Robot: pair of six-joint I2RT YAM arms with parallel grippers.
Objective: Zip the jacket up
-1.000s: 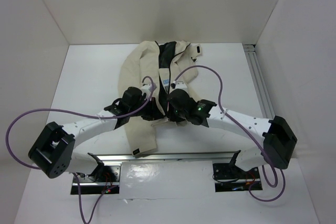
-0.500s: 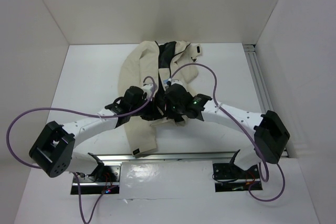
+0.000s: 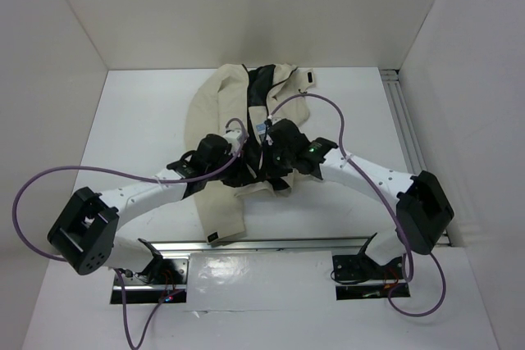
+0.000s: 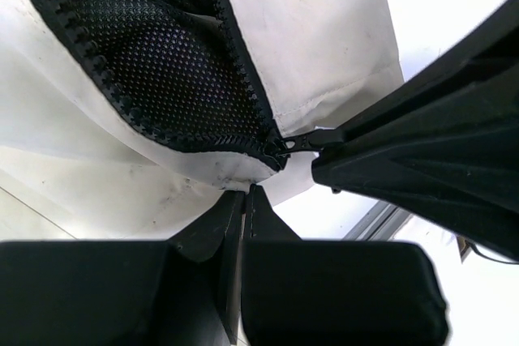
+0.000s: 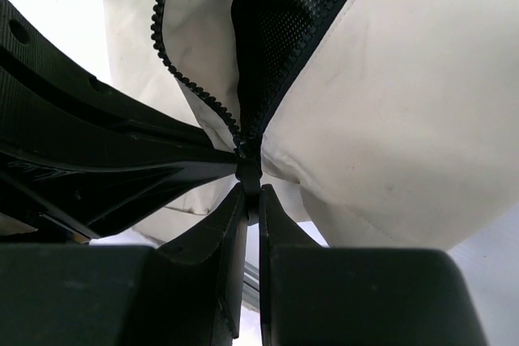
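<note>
Jacket: the jacket (image 3: 215, 120) lies at the far middle of the worktop (image 3: 139, 137), collar towards the far edge and front open down its middle.
Left gripper: the left gripper (image 4: 243, 204) is pinched shut on the jacket's bottom hem, right beneath the slider (image 4: 276, 151).
Right gripper: the right gripper (image 5: 251, 192) is closed on the pull tab (image 4: 304, 140), reaching in from the right, with its fingers almost touching the left ones.
Zip: the teeth (image 4: 235, 46) meet only at the slider. Above it they splay apart over the black mesh lining (image 4: 162, 62).
Step in hand: we judge the zip is engaged at the bottom and the run upward has barely begun.
Doing it well: we would have the left gripper hold the hem down and slightly towards the near edge, so the cloth stays taut. The right one should draw the tab straight along the tooth line towards the collar, low and steady.
Watch for: slack lining or a fold of cloth drawn into the slider, and the tab slipping from a thin grip.
Edges: the collar sits close to the far edge under the back wall (image 3: 246, 14). A metal rail (image 3: 406, 129) runs along the right edge.
Open room: bare worktop lies either side of the jacket. The purple cables (image 3: 328, 116) loop over it, so we would keep the pull narrow and central.
</note>
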